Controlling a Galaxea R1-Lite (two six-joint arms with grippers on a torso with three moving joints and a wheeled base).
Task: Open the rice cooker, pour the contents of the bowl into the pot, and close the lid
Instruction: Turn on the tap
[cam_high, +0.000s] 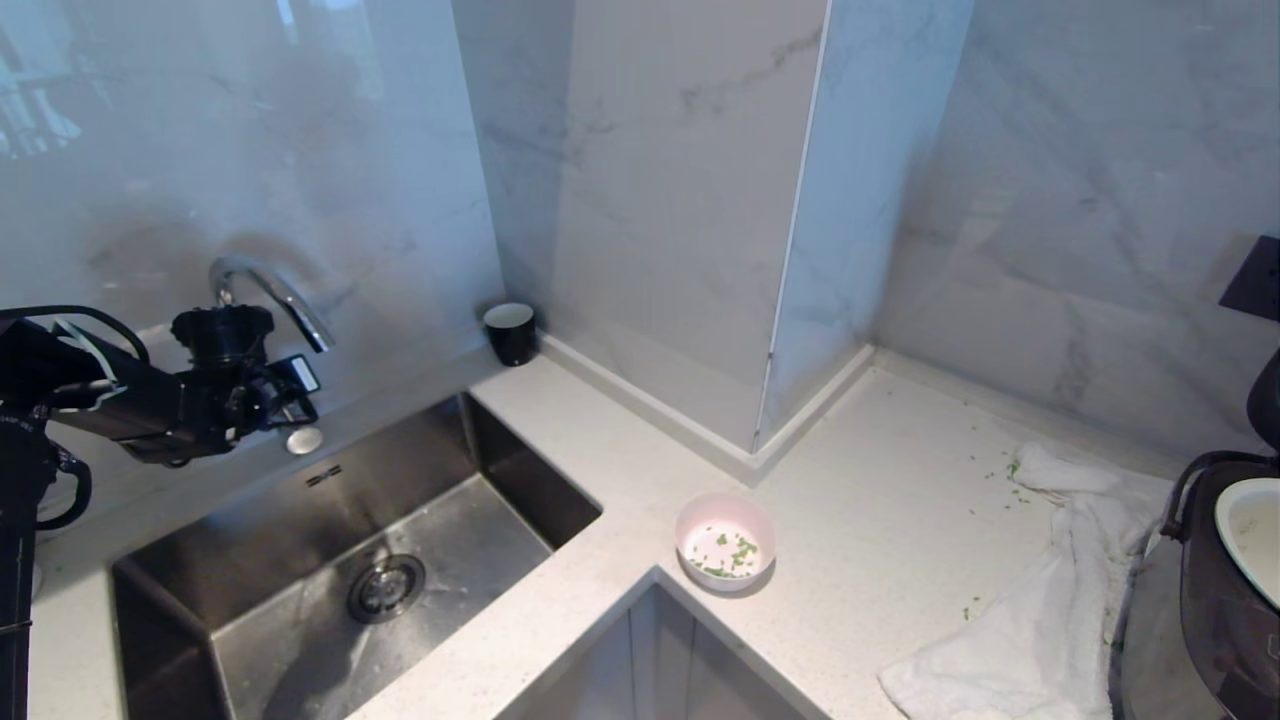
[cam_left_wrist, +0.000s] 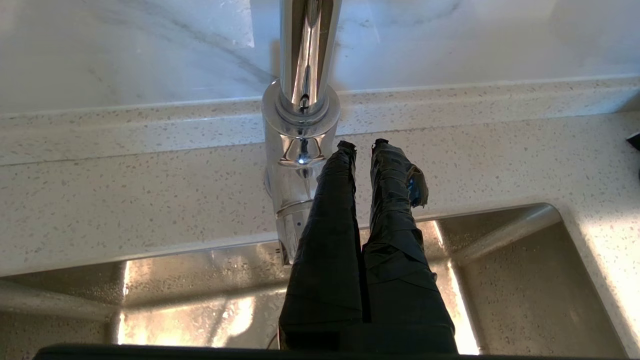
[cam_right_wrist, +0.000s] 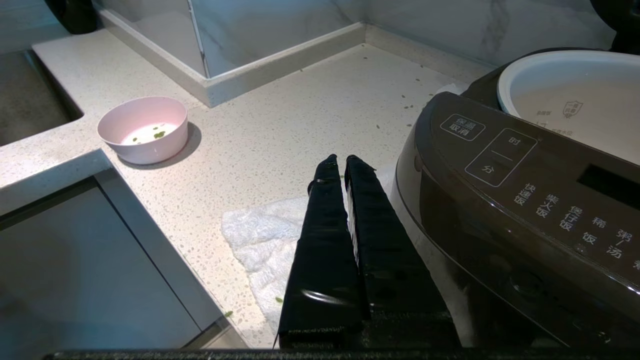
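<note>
The pale pink bowl stands on the white counter near its inner corner, with a few green bits of contents over its white inside. At the far right the dark-brown rice cooker is open. Its lid stands raised and the cream-white pot shows. My right gripper is shut and empty, held high beside the cooker's front, over the towel. My left gripper is shut and empty, hanging over the sink by the faucet base, far from the bowl.
A white towel lies between bowl and cooker, with green bits scattered on the counter nearby. A steel sink and chrome faucet are at left. A black cup sits by the marble pillar.
</note>
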